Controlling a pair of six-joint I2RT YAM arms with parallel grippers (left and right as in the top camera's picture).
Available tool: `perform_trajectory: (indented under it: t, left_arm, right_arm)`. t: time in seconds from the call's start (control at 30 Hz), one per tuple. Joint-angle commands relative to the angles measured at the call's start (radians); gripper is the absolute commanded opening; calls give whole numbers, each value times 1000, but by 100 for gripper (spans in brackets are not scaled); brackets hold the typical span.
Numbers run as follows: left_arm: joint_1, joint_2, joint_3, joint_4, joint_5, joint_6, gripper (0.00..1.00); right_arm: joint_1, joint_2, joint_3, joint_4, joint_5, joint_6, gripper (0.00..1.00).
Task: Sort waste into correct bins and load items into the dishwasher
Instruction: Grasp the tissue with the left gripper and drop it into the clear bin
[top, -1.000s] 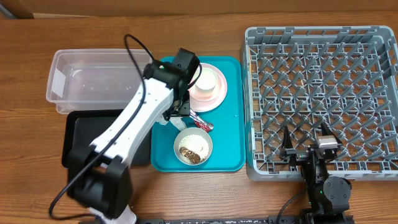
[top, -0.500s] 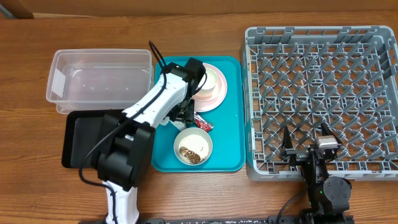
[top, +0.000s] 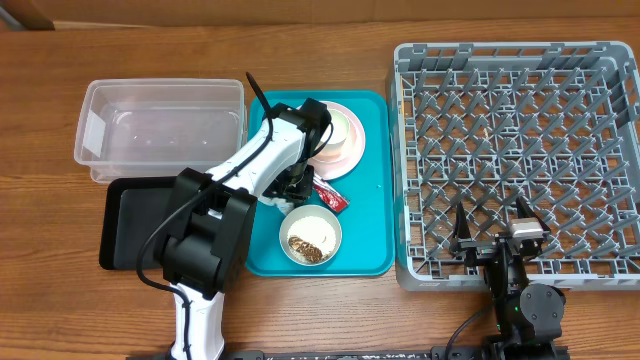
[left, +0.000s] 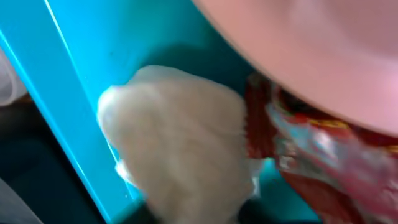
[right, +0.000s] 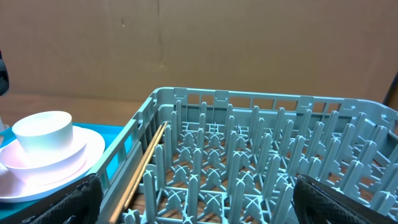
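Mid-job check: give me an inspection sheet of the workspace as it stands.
Surface: wooden table, teal tray at centre.
Job's things: plate with cup on it, bowl holding food scraps, candy wrapper and tissue, all on the teal tray; no waste seen in clear tub or black tray; dish rack holds no dishes.
Clutter: nothing seen.
Grippers: left gripper down at the tissue, jaws hidden; right gripper open, above the dish rack's near edge.
Cables: black cable loops off the left arm.
Surroundings: brown wall behind the table.
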Motion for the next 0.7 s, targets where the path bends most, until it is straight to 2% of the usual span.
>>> perform_trajectory:
  t: [0.0, 0.27, 0.47, 0.67]
  left_arm:
    - [-1, 13, 21, -6, 8, 9, 5]
    - [-1, -60, 24, -6, 6, 5, 4]
    - [2, -235, 31, -1, -4, 5, 4]
    - [51, -409, 31, 21, -111, -51, 4]
  right_arm:
    - [5, -12, -11, 5, -2, 0, 100]
    - [5, -12, -11, 5, -2, 0, 100]
    - [5, -12, -11, 5, -2, 0, 100]
    - [5, -12, -11, 5, -2, 0, 100]
